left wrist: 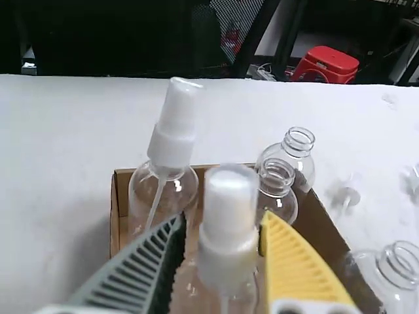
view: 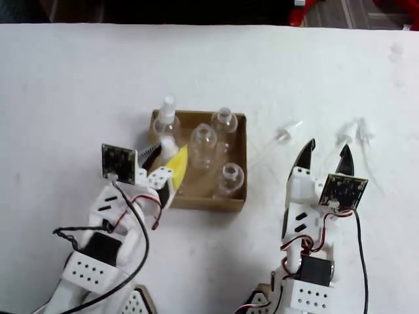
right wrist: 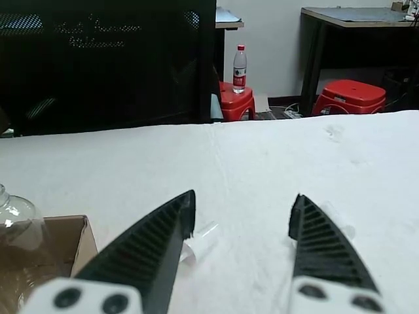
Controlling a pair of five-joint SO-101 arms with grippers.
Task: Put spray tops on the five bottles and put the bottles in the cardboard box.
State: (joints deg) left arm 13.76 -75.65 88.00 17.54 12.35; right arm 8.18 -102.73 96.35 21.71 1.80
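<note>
Table: white-covered table [view: 78,85]. Everything sits on it, and both my arms come in from the near edge.
Box: cardboard box [view: 209,201], roughly mid-table with its top open. All five bottles stand upright inside it.
Left claw: my left claw [left wrist: 222,219] is over the near left part of the box, grey finger [left wrist: 141,268] on one side and yellow finger [left wrist: 298,268] on the other. It's open around the near left bottle's neck. The yellow finger is right against the collar and the grey one stands off from it with a gap between.
Right claw: my right claw [view: 327,145] is spread wide and hangs over the table just right of the box, well apart from the bottles.
Near left bottle: the near left bottle [left wrist: 226,196] is clear and has a white spray top on it. It's inside the box at the left wall.
Capped bottle: the capped bottle [view: 167,118] is in the far left corner, just behind the near left one. Its spray top is on too.
Open bottles: three have bare necks. There's the far open bottle [view: 224,121] at the back, the middle open bottle [view: 203,139] beside it, and the near open bottle [view: 230,175] by the right wall.
Loose tops: a near spray top [view: 285,134] lies on the table between the box and my right claw. Two more spray tops [view: 345,135] lie just past that claw's fingertips, close together.
</note>
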